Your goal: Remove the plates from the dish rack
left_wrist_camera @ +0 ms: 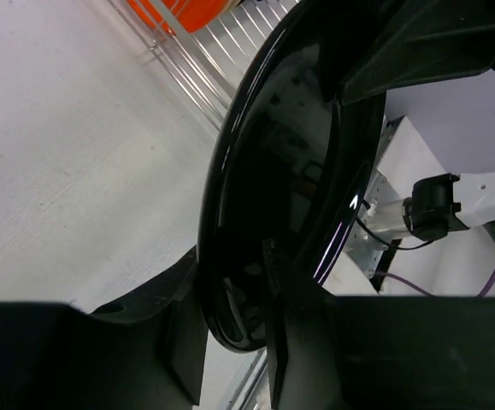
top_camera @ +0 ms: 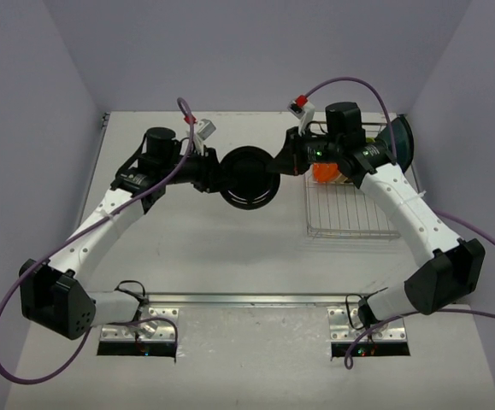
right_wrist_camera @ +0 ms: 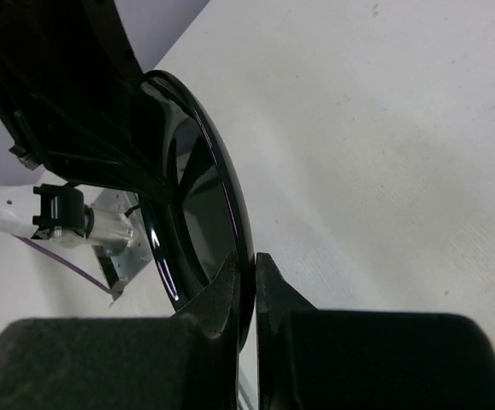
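Note:
A glossy black plate (top_camera: 247,177) hangs on edge above the table's middle, between the two arms. My left gripper (top_camera: 215,175) is closing on its left rim, fingers on either face of the black plate (left_wrist_camera: 290,171). From the right, my right gripper (top_camera: 283,162) pinches the opposite rim, and its jaws are shut tight on the black plate (right_wrist_camera: 200,213). The silver wire dish rack (top_camera: 350,213) lies to the right. An orange plate (top_camera: 326,173) stands in the rack, and a dark-teal plate (top_camera: 399,141) stands at its far right end. The left wrist view shows the dish rack (left_wrist_camera: 204,77) and the orange plate (left_wrist_camera: 179,13) behind the black one.
Grey walls close in the table on the left, back and right. Purple cables (top_camera: 358,85) loop over both arms. The arm bases (top_camera: 136,329) are bolted on metal plates along the near edge.

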Motion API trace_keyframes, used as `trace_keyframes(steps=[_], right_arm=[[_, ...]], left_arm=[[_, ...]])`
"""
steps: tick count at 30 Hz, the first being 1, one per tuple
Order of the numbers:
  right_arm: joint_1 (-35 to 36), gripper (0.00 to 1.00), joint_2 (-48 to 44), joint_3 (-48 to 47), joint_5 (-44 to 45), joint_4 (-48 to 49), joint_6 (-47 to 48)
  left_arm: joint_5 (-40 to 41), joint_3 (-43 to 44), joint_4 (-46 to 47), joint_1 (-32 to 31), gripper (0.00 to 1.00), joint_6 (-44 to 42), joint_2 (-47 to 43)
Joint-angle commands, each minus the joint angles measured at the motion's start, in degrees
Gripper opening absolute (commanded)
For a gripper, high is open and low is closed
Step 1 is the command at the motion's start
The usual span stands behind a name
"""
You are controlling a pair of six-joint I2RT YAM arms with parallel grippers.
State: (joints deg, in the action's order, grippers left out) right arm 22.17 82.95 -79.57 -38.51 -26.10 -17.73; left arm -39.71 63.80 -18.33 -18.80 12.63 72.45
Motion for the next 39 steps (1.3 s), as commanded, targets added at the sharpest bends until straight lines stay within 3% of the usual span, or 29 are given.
trace_keyframes(steps=[1,3,4,5,6,9,12,16,20,23,32,39], right_arm=[[0.2,0.12,-0.3,-0.6,4.2,1.9,-0.9],[0.1,0.44,-0.3,0.0,11.1,1.4,-0.9],[0.0,0.71,-0.3,0.3,13.8,1.3,-1.0],[-0.1,0.88,-0.3,0.8,16.3,1.2,-1.0],[-0.4,0.95,-0.4,1.3,18.6,1.2,-1.0],[-1.6,0.97,-0.5,2.2,21.6,1.1,-1.0],[-3.0,0.98,-0.1,3.0,23.3,1.1,-1.3],[-4.6,0.98,0.4,3.9,22.9,1.0,-1.4],[-6.6,0.98,0.3,4.8,21.9,0.0,-1.0],[-8.0,0.98,0.2,5.2,21.7,-0.4,-0.6],[-13.1,0.99,0.9,6.8,21.2,-0.9,-0.4],[-14.2,0.99,1.8,6.7,25.5,-1.8,0.5]], left_arm=[[4.6,1.4,1.9,2.6,0.00,1.2,-0.1],[2.9,1.3,3.0,7.2,0.00,2.6,0.7],[1.3,1.5,3.6,9.5,0.00,3.7,1.9],[0.7,2.0,4.0,12.3,0.00,4.4,3.3],[0.7,2.9,4.4,15.4,0.00,4.8,5.0],[0.9,6.9,4.5,25.4,0.00,4.8,11.5],[-0.9,12.6,5.0,30.9,0.00,6.1,20.9],[1.4,21.3,3.8,35.5,0.00,6.6,34.7],[3.1,23.6,5.4,39.9,0.00,9.5,43.8],[3.8,23.2,6.5,41.6,0.00,9.9,46.5],[16.3,21.4,4.2,43.4,0.01,6.4,51.8],[26.4,21.4,1.8,43.4,0.28,3.0,52.7]])
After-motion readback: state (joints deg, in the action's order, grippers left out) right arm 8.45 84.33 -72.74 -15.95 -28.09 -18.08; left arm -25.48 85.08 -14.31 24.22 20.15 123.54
